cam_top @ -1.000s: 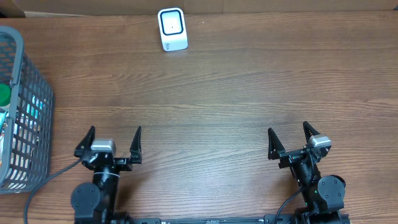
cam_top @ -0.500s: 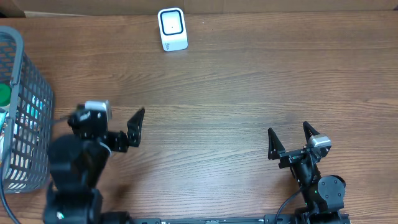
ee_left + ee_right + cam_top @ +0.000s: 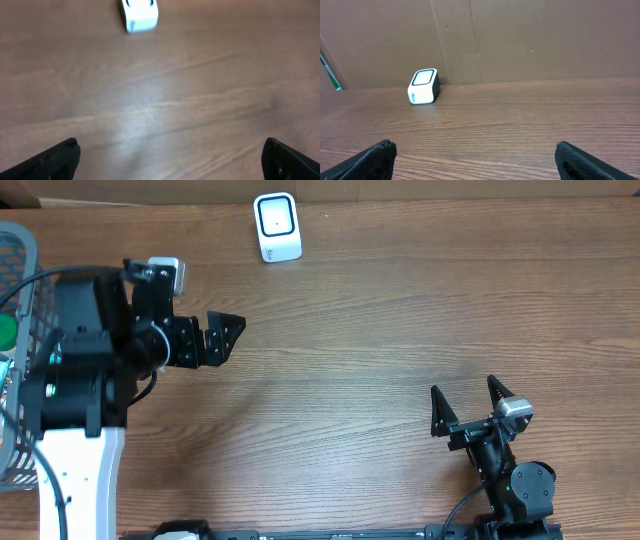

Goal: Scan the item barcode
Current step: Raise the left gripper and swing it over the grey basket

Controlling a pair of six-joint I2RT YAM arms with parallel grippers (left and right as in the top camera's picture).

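From overhead, I note the left gripper (image 3: pixel 175 335) over the wood-grain desk (image 3: pixel 380 310) near its left edge, jaws wide and empty. The right gripper (image 3: pixel 464 388) sits toward the near right corner, its black pointed fingers splayed wide and empty. A white rounded scanner (image 3: pixel 277 226) with a dark-framed face stands at the far edge. A grey wire-mesh basket (image 3: pixel 30 250) at the left edge holds a green round item (image 3: pixel 6 330); I cannot make out its barcode.

Left wrist: blurred wood grain, scanner (image 3: pixel 139 15) ahead, jaws wide.

Right wrist: scanner (image 3: pixel 424 86) against a brown cardboard backing (image 3: pixel 520 40), jaws wide.
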